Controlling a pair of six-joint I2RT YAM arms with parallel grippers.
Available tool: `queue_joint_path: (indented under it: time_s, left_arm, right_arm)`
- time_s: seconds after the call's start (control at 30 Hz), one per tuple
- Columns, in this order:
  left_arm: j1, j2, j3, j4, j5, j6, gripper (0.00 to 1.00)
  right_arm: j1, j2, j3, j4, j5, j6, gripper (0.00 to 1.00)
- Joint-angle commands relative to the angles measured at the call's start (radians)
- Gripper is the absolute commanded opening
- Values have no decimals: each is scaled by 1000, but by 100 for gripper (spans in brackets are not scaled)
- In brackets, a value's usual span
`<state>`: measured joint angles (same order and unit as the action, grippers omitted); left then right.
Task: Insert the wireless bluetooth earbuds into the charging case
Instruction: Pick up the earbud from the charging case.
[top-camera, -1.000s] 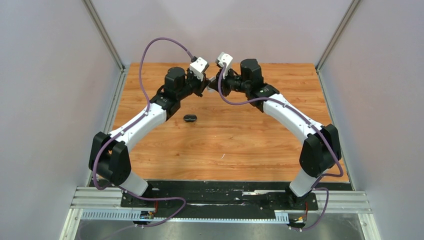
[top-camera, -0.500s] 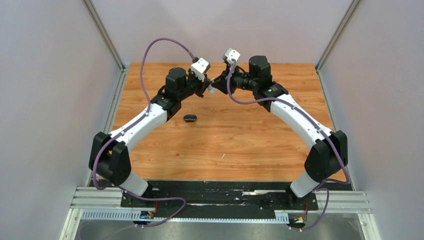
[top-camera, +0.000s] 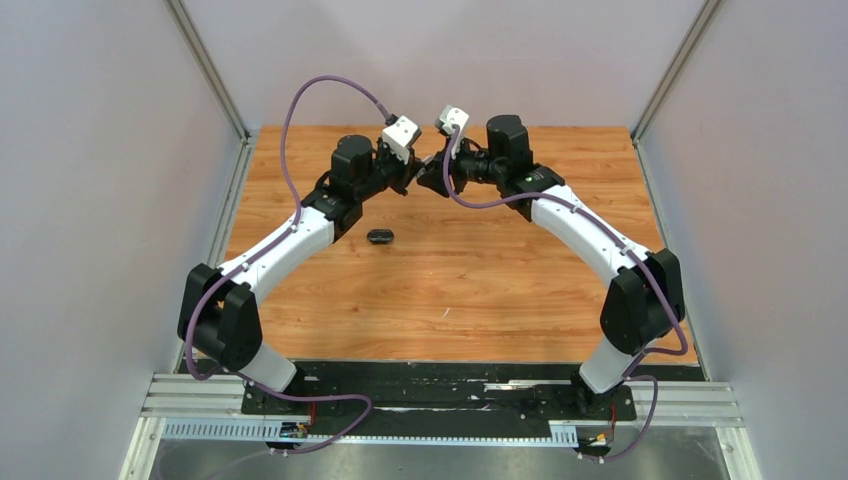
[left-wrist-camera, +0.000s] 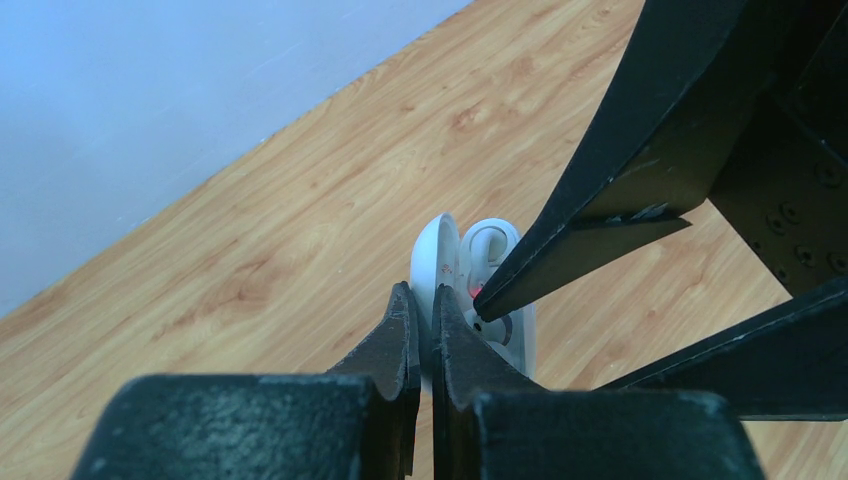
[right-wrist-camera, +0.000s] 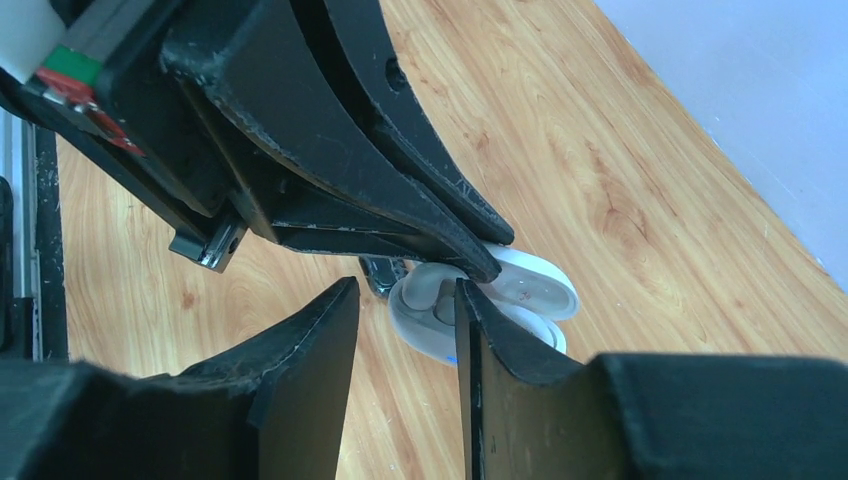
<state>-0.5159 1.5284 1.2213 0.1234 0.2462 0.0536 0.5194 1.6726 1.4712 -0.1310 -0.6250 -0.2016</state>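
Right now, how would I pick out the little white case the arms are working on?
Look to the far middle of the wooden table. There the left end effector pinches the white case, a small rounded shell hinged open. The dark case lies alone on the wood nearer you, so the white one is the one that is open and gripped.

I seem to be working in a lab test cell: pale panels (top-camera: 100, 200) on aluminium posts (top-camera: 207, 70) box in a wood-grain table (top-camera: 450, 280), slotted rail (top-camera: 190, 400) along its near edge.
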Motion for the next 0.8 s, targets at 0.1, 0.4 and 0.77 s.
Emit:
queue_joint_path:
  time_s: [0.1,0.4,0.77]
  left_arm:
    - [-3,-36,20,52,33,-6,0]
    - [-4,-36,23,57,60,-8,0]
    - [-4,-34,23,45,31,-2,0]
  right_arm:
    - [31,15,44,6,45,-65,32]
    - [47,52,48,14,118,-94,28]
    - [45,65,107,22,192,-59,6]
